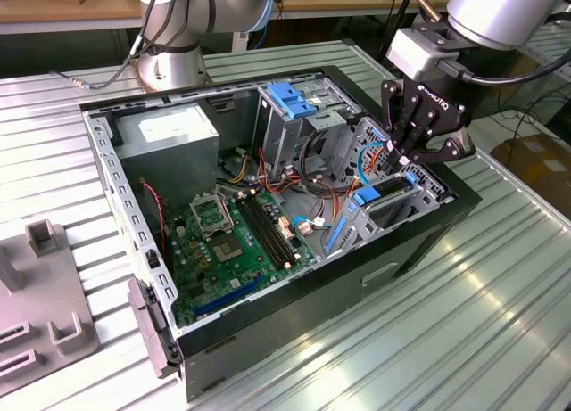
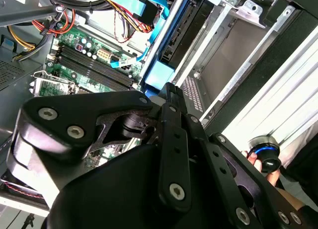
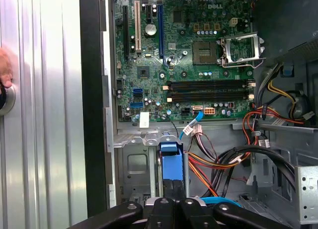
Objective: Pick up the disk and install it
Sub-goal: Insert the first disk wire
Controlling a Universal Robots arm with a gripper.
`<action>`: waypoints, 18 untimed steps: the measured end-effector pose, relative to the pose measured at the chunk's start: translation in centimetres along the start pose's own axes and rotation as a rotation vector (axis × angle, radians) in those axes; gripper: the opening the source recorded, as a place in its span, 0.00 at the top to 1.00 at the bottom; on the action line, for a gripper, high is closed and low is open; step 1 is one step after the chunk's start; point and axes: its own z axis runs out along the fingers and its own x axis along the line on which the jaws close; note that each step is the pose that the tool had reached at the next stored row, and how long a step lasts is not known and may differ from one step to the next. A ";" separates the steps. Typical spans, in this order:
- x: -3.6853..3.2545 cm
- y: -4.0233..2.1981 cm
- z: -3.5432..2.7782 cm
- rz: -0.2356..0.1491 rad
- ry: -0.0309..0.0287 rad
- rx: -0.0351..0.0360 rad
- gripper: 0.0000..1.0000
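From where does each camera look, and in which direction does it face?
Exterior view: off the arm, raised, looking down into the open computer case; arm base and end effector show.
First wrist view: on the wrist, looking along the end effector onto the disk and motherboard.
Second wrist view: on the wrist, looking across the end effector toward the drive bay.
Shared: both wrist views show the disk's blue frame, the motherboard and a person's hand.
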 end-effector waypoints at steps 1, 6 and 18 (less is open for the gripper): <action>0.00 0.00 0.01 0.000 0.0000 0.0000 0.90; 0.00 0.00 0.03 0.000 0.0000 0.0001 0.90; -0.07 -1.65 0.05 -0.004 0.0000 -0.0001 0.90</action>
